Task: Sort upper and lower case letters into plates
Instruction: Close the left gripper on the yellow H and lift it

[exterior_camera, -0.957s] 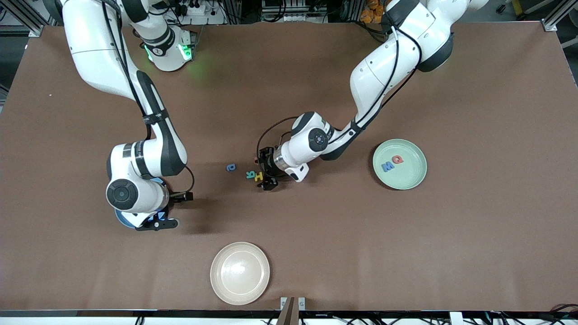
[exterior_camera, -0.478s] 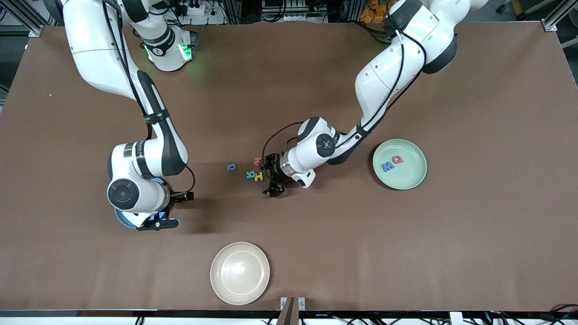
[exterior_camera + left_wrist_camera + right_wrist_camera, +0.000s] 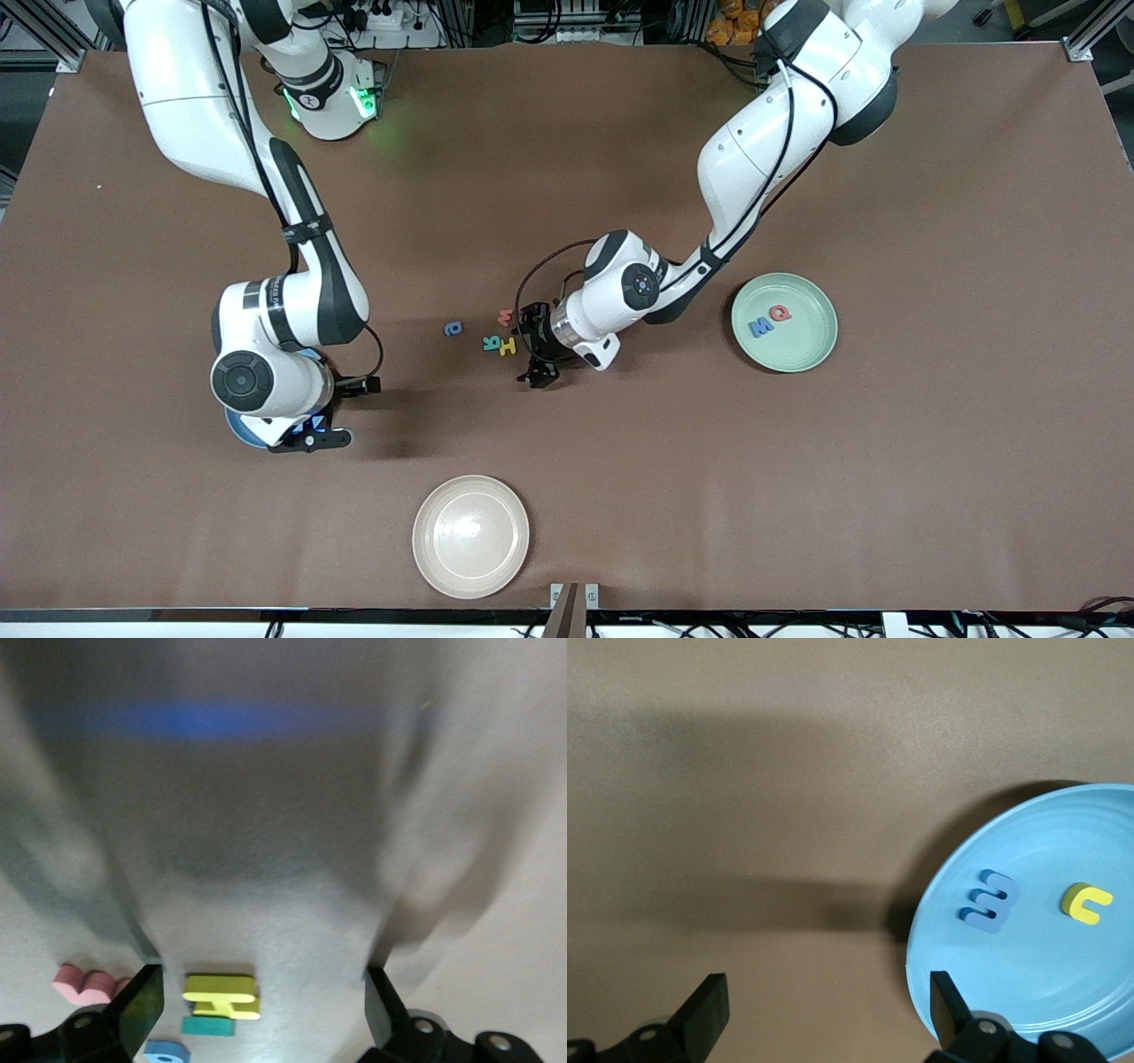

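Observation:
The mint green plate toward the left arm's end holds a blue letter and a red letter. At mid-table lie a blue letter, a pink one, a teal one and a yellow one. My left gripper hangs open low beside them. In the left wrist view the yellow letter lies between its fingers, with the teal letter touching it. My right gripper is open over the sky blue plate, which holds a blue letter and a yellow letter.
A cream-beige plate stands near the table's front edge, nearer the camera than the loose letters. The right arm hides most of the sky blue plate in the front view. Brown table cloth surrounds everything.
My left gripper has drawn back a little toward the left arm's end, uncovering the pink letter. The right arm has not moved. No letter has shifted.

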`<state>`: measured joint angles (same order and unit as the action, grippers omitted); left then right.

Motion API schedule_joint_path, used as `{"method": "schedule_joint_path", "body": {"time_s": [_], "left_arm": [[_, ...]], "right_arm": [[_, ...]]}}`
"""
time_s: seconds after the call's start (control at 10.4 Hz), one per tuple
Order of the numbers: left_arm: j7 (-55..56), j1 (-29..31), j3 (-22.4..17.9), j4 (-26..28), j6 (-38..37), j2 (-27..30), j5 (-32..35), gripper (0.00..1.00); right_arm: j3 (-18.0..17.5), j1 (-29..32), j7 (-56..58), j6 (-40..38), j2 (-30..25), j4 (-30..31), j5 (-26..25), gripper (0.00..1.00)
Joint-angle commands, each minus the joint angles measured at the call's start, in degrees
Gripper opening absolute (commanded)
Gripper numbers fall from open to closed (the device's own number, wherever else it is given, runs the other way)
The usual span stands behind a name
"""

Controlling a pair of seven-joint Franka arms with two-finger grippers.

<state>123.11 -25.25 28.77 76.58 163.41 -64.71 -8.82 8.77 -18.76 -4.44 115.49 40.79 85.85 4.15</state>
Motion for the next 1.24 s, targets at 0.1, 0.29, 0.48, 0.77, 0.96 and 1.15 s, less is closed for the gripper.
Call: {"method": "schedule_joint_path", "body": {"time_s": [0.1, 0.29, 0.48, 0.77, 0.96, 1.15], "left_arm": [[-2.53, -2.34, -0.03, -1.26, 4.10, -2.08, -2.61, 1.00], [-2.53, -2.61, -0.03, -1.34, 4.46, -2.09, -2.61, 1.00], [-2.96, -2.43, -0.03, -1.34, 4.46, -2.08, -2.61, 1.00], [-3.93, -2.34, -0.03, -1.17, 4.46, -2.00, -2.61, 0.60], [-5.25, -2.26, -0.03, -1.08, 4.46, -2.00, -2.61, 0.47], [-5.60, -2.17, -0.03, -1.08, 4.37, -2.00, -2.61, 0.38]], "right_arm": [[-0.24, -0.13, -0.83, -0.52, -1.42, 0.81, -0.11, 1.00], [-0.24, -0.13, -0.83, -0.61, -1.42, 0.81, -0.11, 1.00], [-0.24, -0.13, -1.00, -0.61, -1.42, 0.81, -0.11, 1.00], [-0.24, -0.31, -1.00, -0.87, -1.51, 0.73, -0.11, 1.00], [-0.24, -0.31, -1.00, -0.88, -1.51, 0.73, -0.11, 1.00], [-0.24, -0.31, -1.00, -0.88, -1.51, 0.73, -0.11, 1.00]]}}
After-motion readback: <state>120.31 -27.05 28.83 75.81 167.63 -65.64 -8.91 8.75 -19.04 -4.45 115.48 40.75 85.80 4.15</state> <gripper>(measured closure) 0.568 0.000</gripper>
